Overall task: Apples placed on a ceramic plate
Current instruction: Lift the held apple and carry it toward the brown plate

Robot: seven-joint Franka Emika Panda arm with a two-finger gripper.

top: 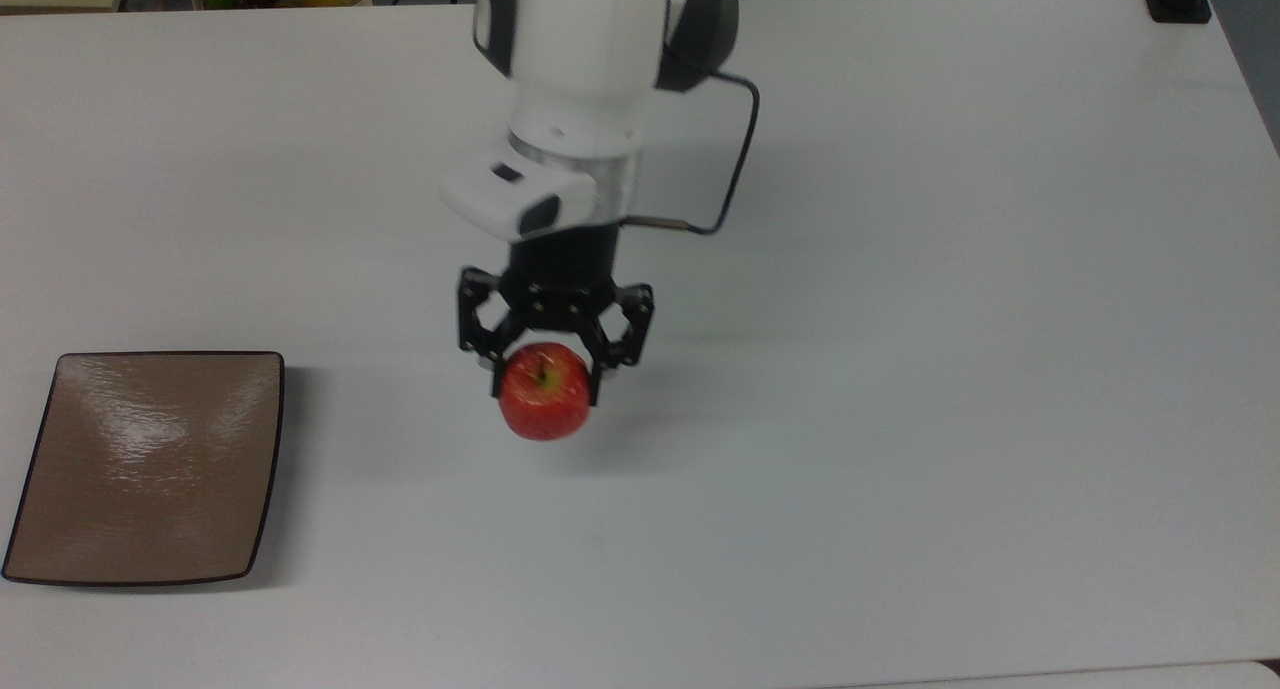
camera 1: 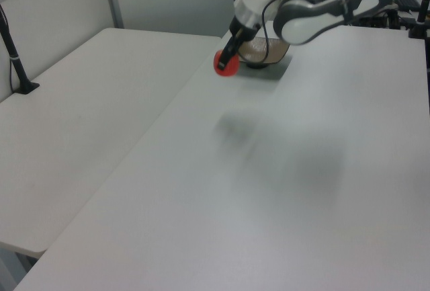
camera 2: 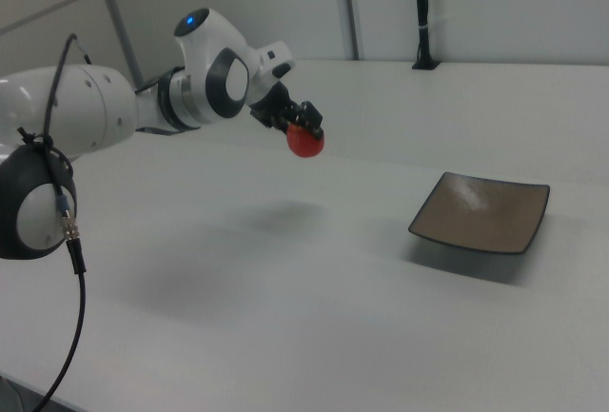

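- Currently your gripper [top: 545, 369] is clamped on the apple [top: 544, 405], held clear above the table [top: 900, 419].
- Carry it toward the ceramic plate [top: 150, 469] at the top view's left, well apart from the apple.
- Lower over the plate's middle before releasing, since round fruit may roll.
- No readable brands, labels or writing.

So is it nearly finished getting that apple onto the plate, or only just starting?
About midway. Done: the gripper has shut its black fingers on the small red apple and holds it clear above the white table, with its shadow below in the right view. In hand: carrying it. Left: the square tan-brown ceramic plate, at the top view's left, is bare, so the apple must travel there and be released.
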